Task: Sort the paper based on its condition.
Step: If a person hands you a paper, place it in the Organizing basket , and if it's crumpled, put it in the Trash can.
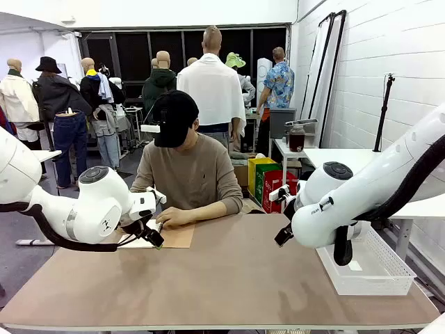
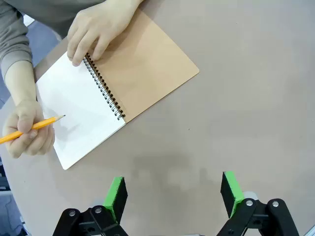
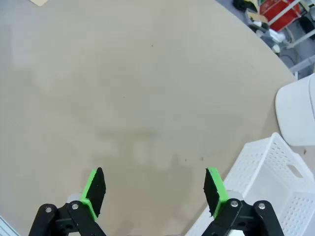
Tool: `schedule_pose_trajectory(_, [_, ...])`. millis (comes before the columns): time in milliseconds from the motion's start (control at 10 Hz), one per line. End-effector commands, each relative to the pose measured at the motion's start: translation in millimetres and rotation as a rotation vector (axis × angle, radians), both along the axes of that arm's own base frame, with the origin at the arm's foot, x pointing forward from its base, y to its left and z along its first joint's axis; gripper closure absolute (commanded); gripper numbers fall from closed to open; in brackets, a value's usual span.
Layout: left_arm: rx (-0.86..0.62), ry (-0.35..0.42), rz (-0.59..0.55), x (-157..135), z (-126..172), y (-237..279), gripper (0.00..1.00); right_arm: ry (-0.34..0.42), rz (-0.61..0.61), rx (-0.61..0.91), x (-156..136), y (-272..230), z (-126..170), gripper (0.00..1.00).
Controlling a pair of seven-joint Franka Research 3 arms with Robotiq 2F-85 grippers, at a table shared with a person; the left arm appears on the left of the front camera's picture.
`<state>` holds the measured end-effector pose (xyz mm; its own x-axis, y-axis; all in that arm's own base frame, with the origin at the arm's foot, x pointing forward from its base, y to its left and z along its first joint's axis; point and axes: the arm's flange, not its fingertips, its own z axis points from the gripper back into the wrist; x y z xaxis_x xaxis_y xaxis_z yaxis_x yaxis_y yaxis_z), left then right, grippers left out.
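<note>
At the far side of the worktop (image 3: 123, 88), in front of the person, the paper to be sorted is so far a blank white page (image 2: 78, 115) bound in an open spiral notebook (image 2: 147, 69), whose brown cover lies folded out flat beside it. One hand (image 2: 96, 32) of the person rests on the wire coil. The other hand (image 2: 29, 135) holds a yellow pencil (image 2: 49, 121) with its tip over the page.

No loose sheet lies on the worktop, so I judge the sorting not yet begun: a sheet must first be torn out, then assessed and placed.

The left pincer (image 2: 174, 191) hovers over bare worktop near the notebook, spread wide and empty. The right pincer (image 3: 155, 189), equally spread and empty, hangs just beside a white perforated basket (image 3: 266, 172). Whether anything lies in the basket is hard to tell.
</note>
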<state>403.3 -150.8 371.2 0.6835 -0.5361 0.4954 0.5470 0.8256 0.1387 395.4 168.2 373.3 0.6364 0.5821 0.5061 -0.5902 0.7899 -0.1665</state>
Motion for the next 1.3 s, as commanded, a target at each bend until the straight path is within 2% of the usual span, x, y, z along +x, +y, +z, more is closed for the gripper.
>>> schedule_pose_trajectory(0, [0.0,0.0,0.0,0.0,0.1,0.0,0.0,0.0,0.0,0.0,0.0,0.0,0.0,0.0])
schedule_pose_trajectory(1200, [0.0,0.0,0.0,0.0,0.1,0.0,0.0,0.0,0.0,0.0,0.0,0.0,0.0,0.0])
